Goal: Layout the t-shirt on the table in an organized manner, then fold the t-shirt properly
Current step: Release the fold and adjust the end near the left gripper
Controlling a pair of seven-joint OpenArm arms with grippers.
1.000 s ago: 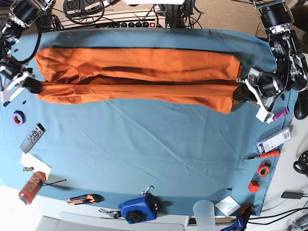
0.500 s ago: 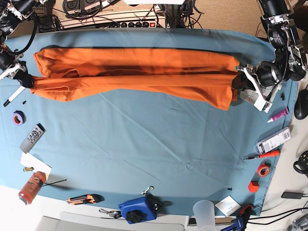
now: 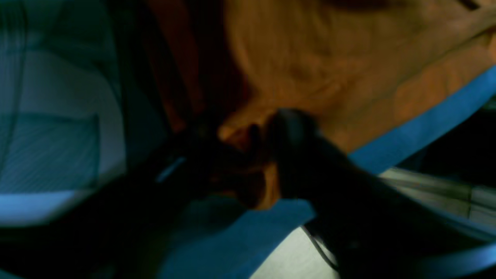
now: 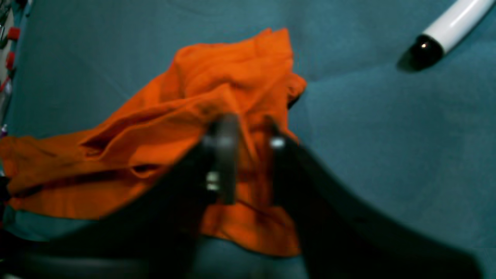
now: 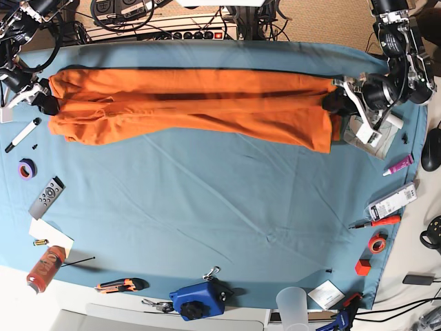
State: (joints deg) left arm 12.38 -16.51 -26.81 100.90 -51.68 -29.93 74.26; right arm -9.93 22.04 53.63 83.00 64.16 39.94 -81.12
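The orange t-shirt point(image 5: 193, 103) lies as a long band across the far part of the teal table point(image 5: 220, 207). My left gripper point(image 5: 329, 103) is at the band's right end. In the dim, blurred left wrist view its fingers stand apart around a bunch of t-shirt point(image 3: 348, 58) cloth, left gripper point(image 3: 252, 143) open over the table point(image 3: 426, 116). My right gripper point(image 5: 47, 103) is at the band's left end. The right wrist view shows the right gripper point(image 4: 252, 151) open, with crumpled t-shirt point(image 4: 155, 124) cloth lying in the gap on the table point(image 4: 387, 155).
A white marker point(image 5: 22, 134) point(image 4: 445, 31) lies just near of my right gripper, then a purple tape roll point(image 5: 26, 168) and a remote point(image 5: 47, 196). A purple tube point(image 5: 400, 164) and a screwdriver point(image 5: 375, 222) lie right. A blue device point(image 5: 200, 301) and a cup point(image 5: 293, 303) stand at the near edge.
Both grippers have carried the shirt's ends a little toward the far edge, and both jaws have parted from a tight grip on the cloth.
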